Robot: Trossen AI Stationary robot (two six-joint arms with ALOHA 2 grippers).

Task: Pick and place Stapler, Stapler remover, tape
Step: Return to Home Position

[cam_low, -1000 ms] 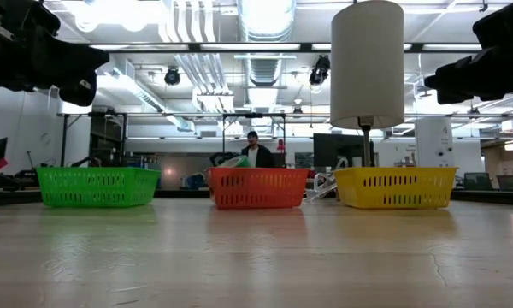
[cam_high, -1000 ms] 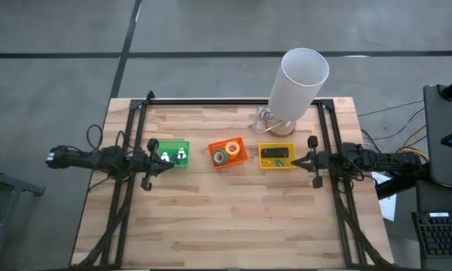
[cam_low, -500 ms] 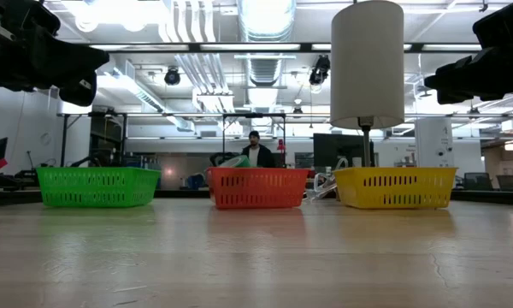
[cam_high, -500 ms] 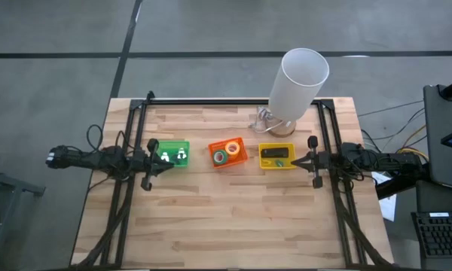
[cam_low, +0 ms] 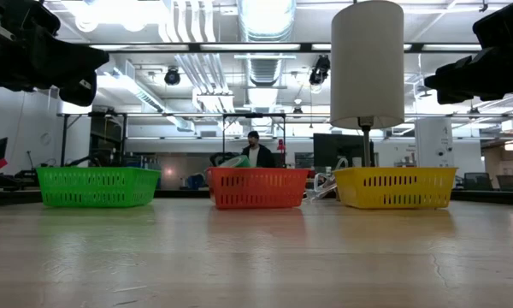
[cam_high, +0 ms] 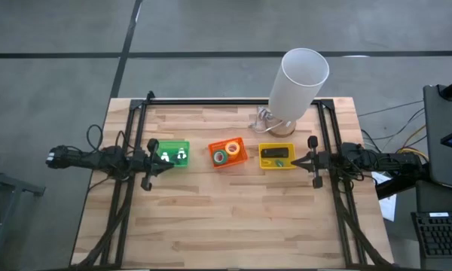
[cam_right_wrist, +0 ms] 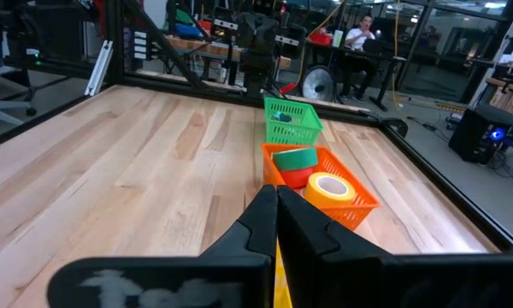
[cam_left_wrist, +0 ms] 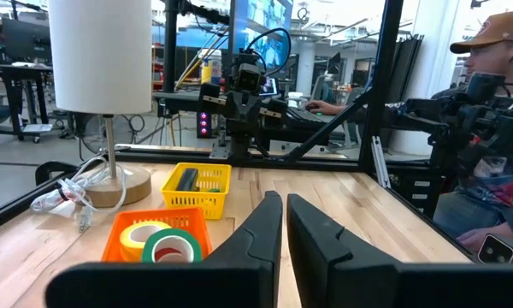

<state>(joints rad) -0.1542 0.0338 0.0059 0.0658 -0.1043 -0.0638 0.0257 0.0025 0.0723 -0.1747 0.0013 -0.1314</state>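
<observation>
Three small bins stand in a row across the table's middle. The green bin (cam_high: 172, 154) holds two white staple removers (cam_high: 173, 155). The orange bin (cam_high: 228, 153) holds tape rolls: yellow (cam_right_wrist: 329, 186), green (cam_right_wrist: 295, 158) and red (cam_right_wrist: 292, 175). The yellow bin (cam_high: 276, 157) holds the dark stapler (cam_left_wrist: 186, 179), lying flat on the bin's floor. My left gripper (cam_high: 160, 163) hovers level, fingertips over the green bin's front left part, shut and empty. My right gripper (cam_high: 297, 160) hovers level just right of the yellow bin, shut and empty.
A tall lamp with a white shade (cam_high: 297, 83) stands on a wooden base behind the yellow bin, its cord (cam_left_wrist: 64, 195) coiled beside it. Black frame rails (cam_high: 132, 135) run along the table's sides and far edge. Bare wood lies in front of the bins. People sit beyond the table (cam_left_wrist: 496, 51).
</observation>
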